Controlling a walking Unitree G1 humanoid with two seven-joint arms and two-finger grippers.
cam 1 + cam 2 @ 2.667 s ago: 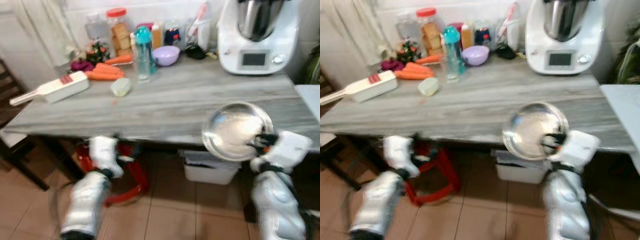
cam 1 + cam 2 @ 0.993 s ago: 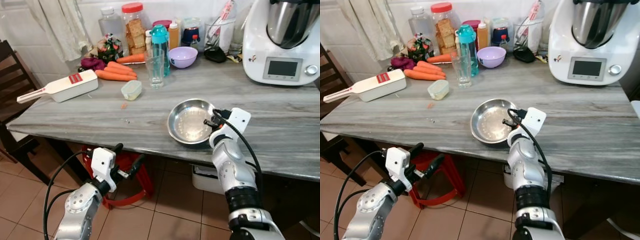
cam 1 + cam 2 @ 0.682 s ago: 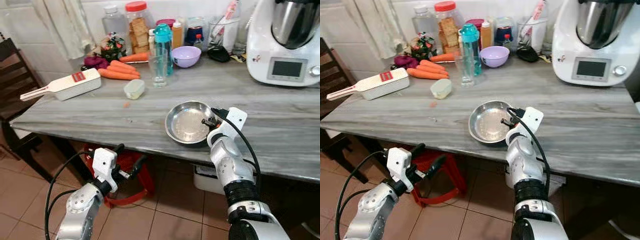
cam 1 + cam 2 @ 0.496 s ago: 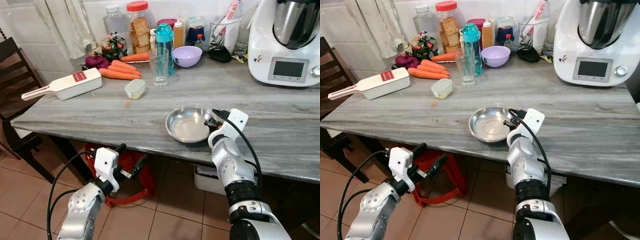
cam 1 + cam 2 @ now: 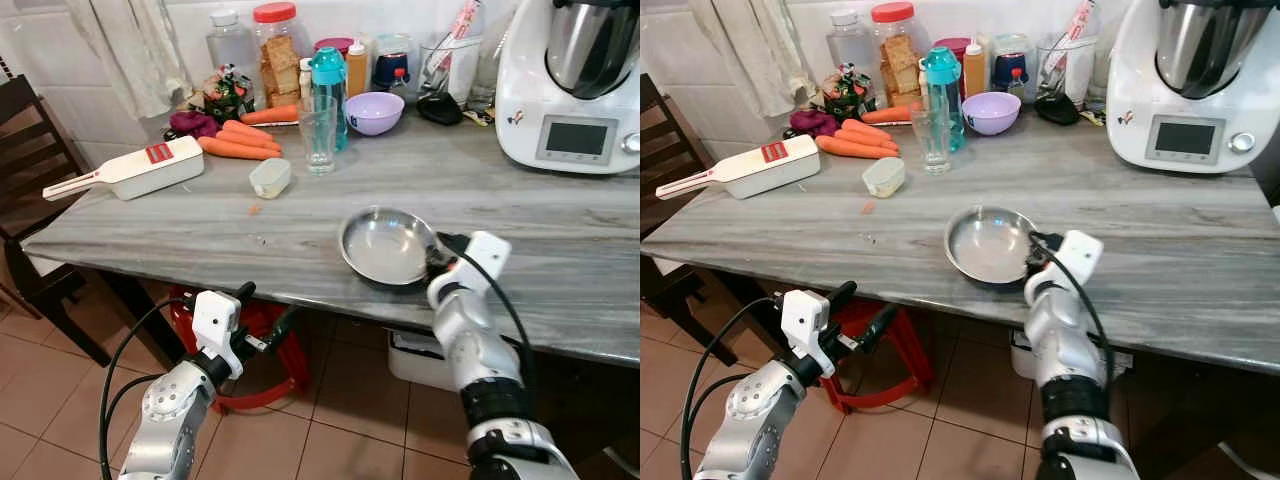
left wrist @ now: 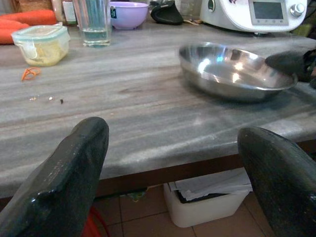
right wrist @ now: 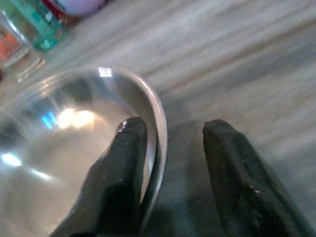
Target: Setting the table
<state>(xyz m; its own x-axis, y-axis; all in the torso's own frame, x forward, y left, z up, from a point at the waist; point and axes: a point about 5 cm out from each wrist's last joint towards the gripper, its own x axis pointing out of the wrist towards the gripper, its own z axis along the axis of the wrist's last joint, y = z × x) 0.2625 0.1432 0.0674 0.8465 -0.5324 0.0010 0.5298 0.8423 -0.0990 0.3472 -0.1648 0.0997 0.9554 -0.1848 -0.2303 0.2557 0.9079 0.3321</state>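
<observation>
Steel bowl, frame centre: likely light, rigid, slick. Right gripper straddled its rim, fingers parted, unclamped; the rim looked the best hold.

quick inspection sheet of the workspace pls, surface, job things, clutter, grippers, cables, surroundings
surface: grey wood-grain table, a few crumbs near the front.
job's things: steel bowl tilted near the front edge.
clutter: carrots, glass, teal bottle, purple bowl, small lidded tub, white slicer, jars at the back.
grippers: right gripper open, fingers straddling the bowl's rim; left gripper open, in front of the table edge.
cables: black cable along each forearm.
surroundings: kitchen machine, dark chair, red stool, tiled floor.
</observation>
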